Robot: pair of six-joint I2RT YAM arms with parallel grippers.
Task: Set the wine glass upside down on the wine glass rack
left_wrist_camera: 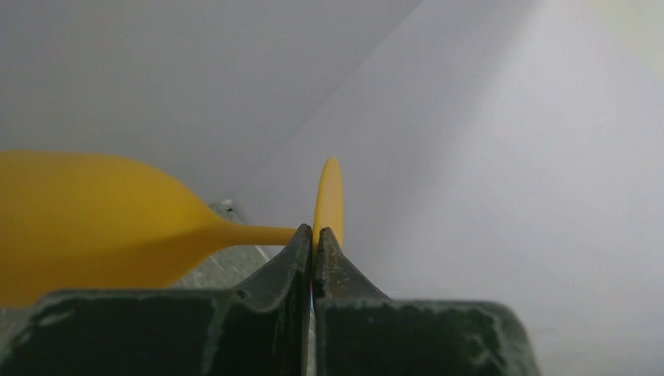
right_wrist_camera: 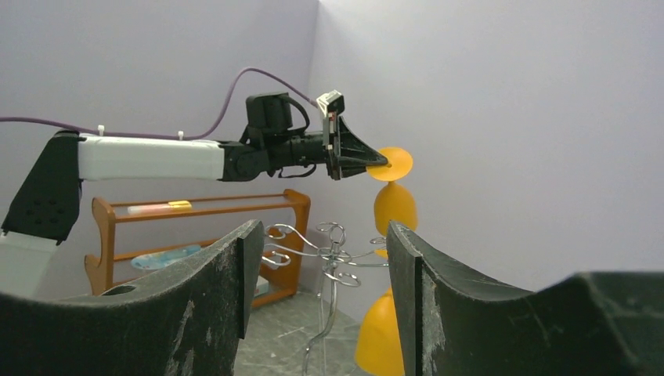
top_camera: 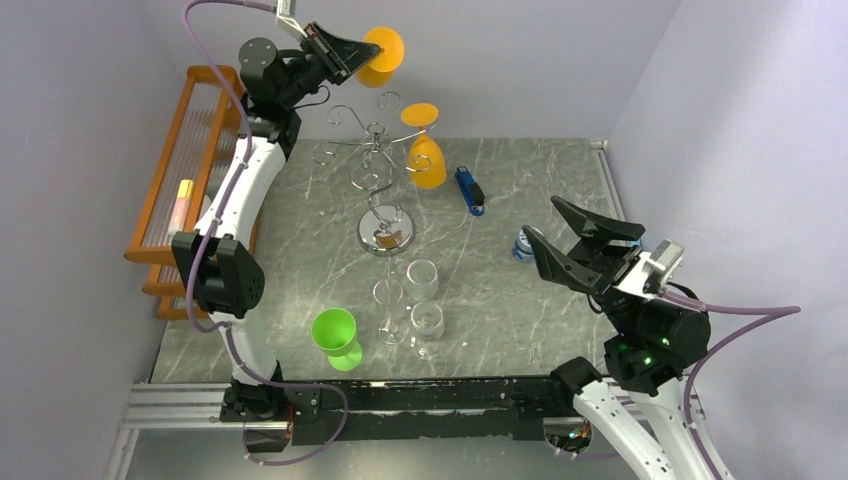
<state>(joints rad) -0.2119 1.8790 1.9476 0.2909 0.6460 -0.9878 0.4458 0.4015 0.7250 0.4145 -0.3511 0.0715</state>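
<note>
Along the left edge of the counter (top_camera: 520, 310) stands an orange wooden shelf (top_camera: 165, 215). The left arm reaches up and over it toward the far wall. Up there the left claw (top_camera: 352, 52) is pinched tight on the thin stem of the orange wine glass (top_camera: 384, 52), right under its foot. From the left wrist the fingers (left_wrist_camera: 325, 254) look pressed together on the stem, with the bowl off to one side and the foot edge-on just past the tips. Seen from the right side, the wine glass (right_wrist_camera: 394, 205) hangs foot up and bowl down. It is high over the far side of the wine glass rack (top_camera: 372, 170) and appears clear of the hooks. Near the counter's near-left corner a green glass (top_camera: 334, 330) stands upright. The rack's mirrored base sits around the middle of the counter, toward the far edge. A few clear glasses (top_camera: 423, 280) stand upright between it and the near edge. A second orange glass (top_camera: 428, 160) hangs upside down from a hook on the rack's right side. Just right of that glass a blue object (top_camera: 470, 190) lies on the counter. Farther right a can (top_camera: 521, 245) peeks out beside the right claw (top_camera: 542, 218). That claw hovers over the right part of the counter with its jaws well apart and nothing between them.
</note>
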